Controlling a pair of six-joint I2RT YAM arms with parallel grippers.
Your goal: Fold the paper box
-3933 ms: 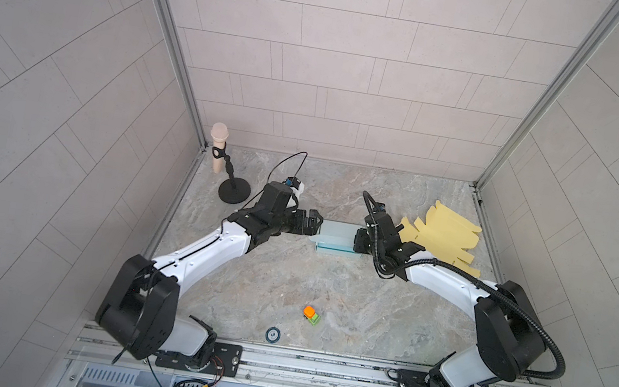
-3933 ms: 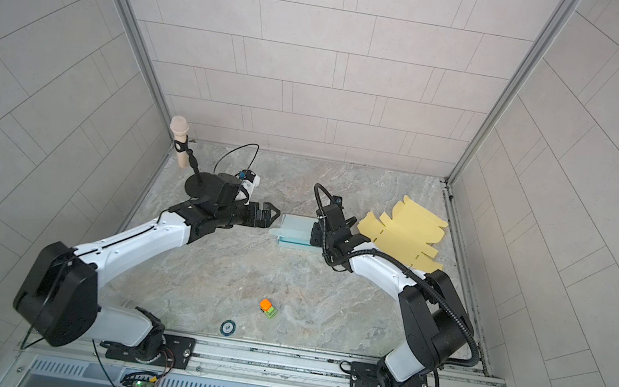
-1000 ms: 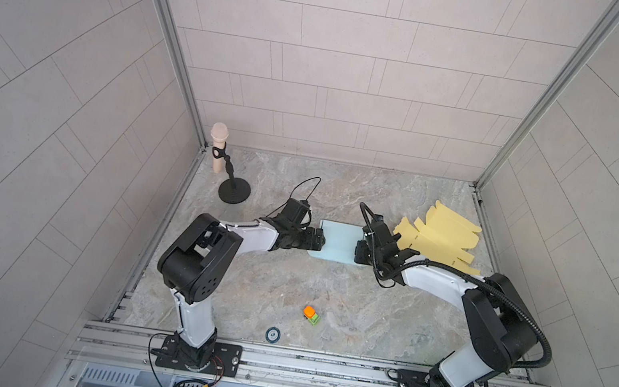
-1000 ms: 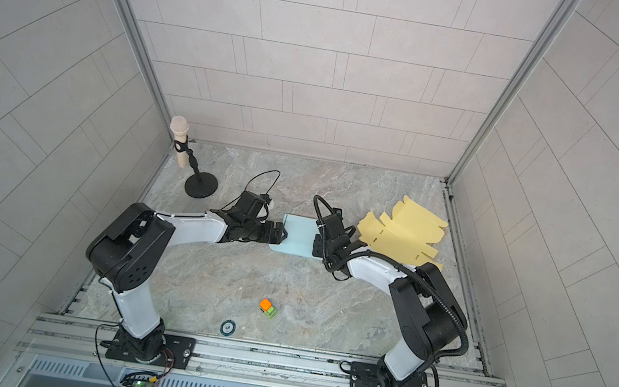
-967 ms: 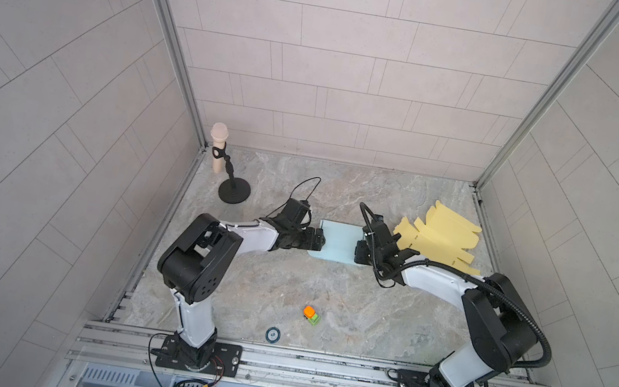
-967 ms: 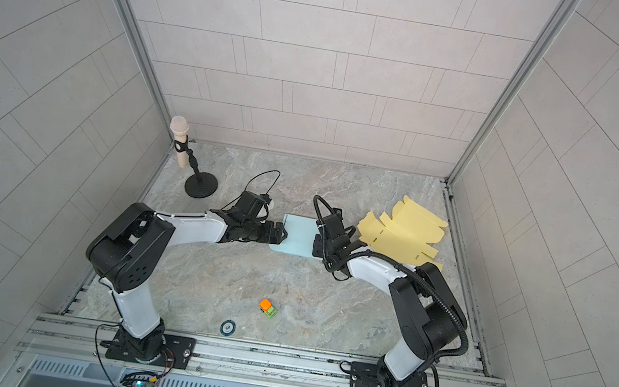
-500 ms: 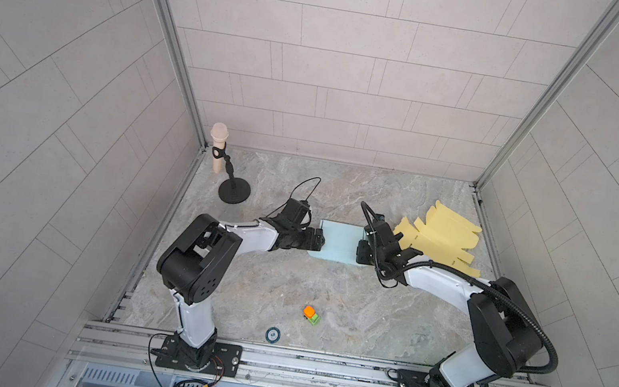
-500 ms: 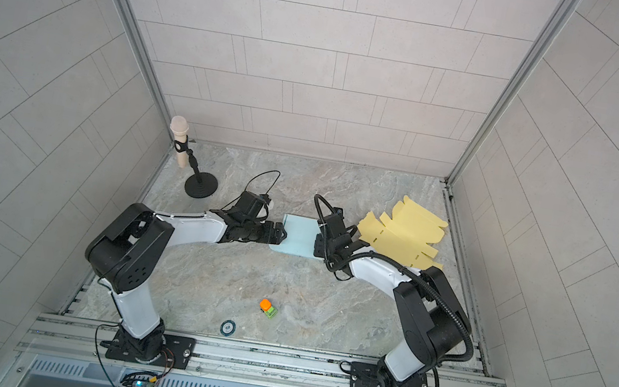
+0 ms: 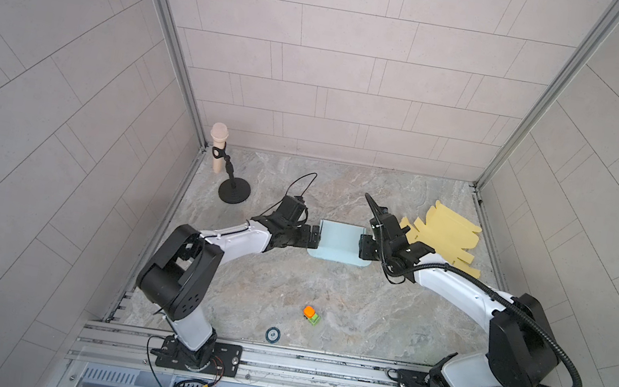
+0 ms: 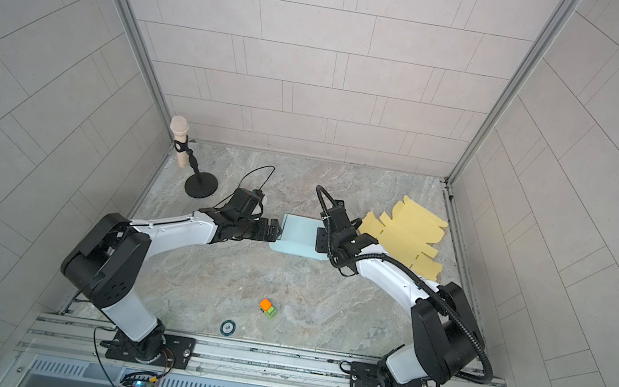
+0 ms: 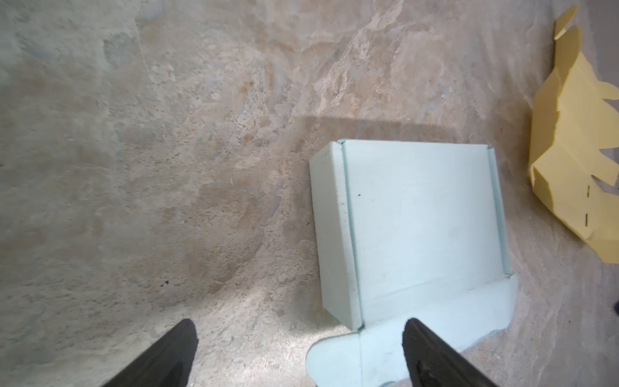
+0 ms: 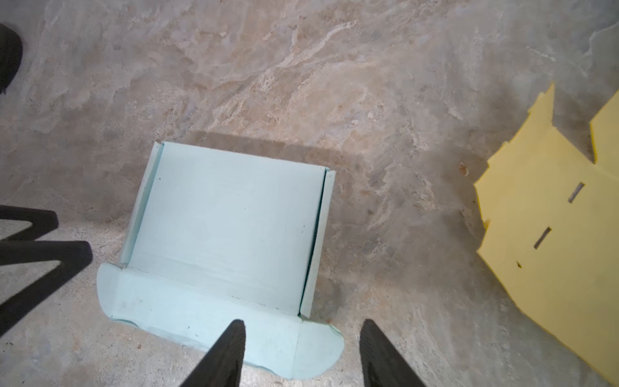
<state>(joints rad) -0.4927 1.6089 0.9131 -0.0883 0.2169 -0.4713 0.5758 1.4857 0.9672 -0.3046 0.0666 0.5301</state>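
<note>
while the left gripper (image 9: 314, 238) and right gripper (image 9: 362, 247) gape empty, the paper box (image 9: 338, 242) sits between them, edges unheld.

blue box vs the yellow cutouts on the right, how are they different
The blue box has two side walls folded up; the yellow cutouts are unfolded blanks that overlap each other. The blue box sits in the middle of the table; the yellow cutouts lie near its right edge. Both are thin die-cut paper resting on the table.

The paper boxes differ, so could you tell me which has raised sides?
The light blue box: its side walls stand up, while the yellow sheets are unfolded cutouts.
</note>
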